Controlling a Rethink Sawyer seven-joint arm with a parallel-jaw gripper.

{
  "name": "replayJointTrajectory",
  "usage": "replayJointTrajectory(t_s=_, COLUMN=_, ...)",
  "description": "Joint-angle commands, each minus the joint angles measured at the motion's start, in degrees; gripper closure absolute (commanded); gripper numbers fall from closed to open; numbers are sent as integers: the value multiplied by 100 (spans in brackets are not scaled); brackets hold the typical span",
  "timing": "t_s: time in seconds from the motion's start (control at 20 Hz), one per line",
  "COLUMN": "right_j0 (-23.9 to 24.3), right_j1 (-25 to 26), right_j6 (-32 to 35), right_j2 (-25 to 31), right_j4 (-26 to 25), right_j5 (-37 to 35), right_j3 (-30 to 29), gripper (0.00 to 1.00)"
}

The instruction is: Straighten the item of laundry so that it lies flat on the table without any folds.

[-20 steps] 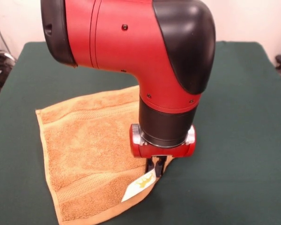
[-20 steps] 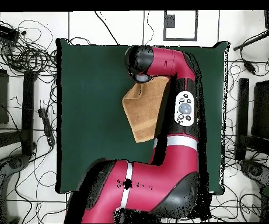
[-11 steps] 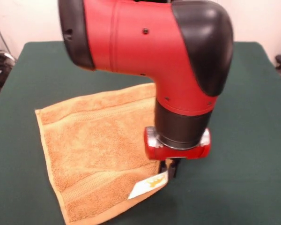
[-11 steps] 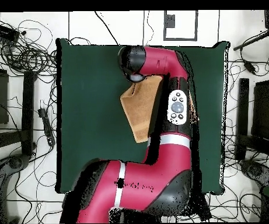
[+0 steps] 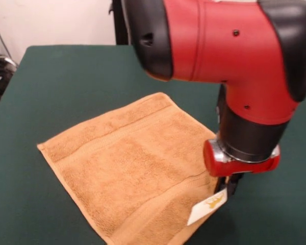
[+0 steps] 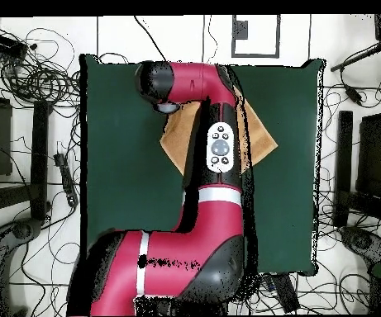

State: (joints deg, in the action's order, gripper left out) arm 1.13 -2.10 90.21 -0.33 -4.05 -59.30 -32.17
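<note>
The item of laundry, a golden-tan terry towel, lies spread on the dark green table as one wide layer. Its near right corner is raised a little, and a white tag hangs there. My gripper stands at that corner, shut on the towel's edge just above the tag. In the overhead view the towel shows on both sides of the red arm, which hides its middle and the gripper. The table extends well past the towel.
Tangled cables and dark stands lie on the floor around the table in the overhead view. The arm's big red and black wrist hangs over the towel's right side in the front view.
The gripper has moved to the right in the front view, pulling the tagged corner with it. The towel has opened out from a narrower folded shape into a broad sheet.
</note>
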Motion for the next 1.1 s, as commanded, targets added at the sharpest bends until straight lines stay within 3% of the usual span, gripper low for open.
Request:
replayJointTrajectory(t_s=0.05, right_j0=-193, right_j1=-10, right_j6=1303, right_j2=224, right_j4=225, right_j5=-381, right_j3=-118, gripper=100)
replayJointTrajectory(t_s=1.1, right_j0=-108, right_j1=-7, right_j6=1185, right_j2=273, right_j4=267, right_j5=-337, right_j3=-160, gripper=100)
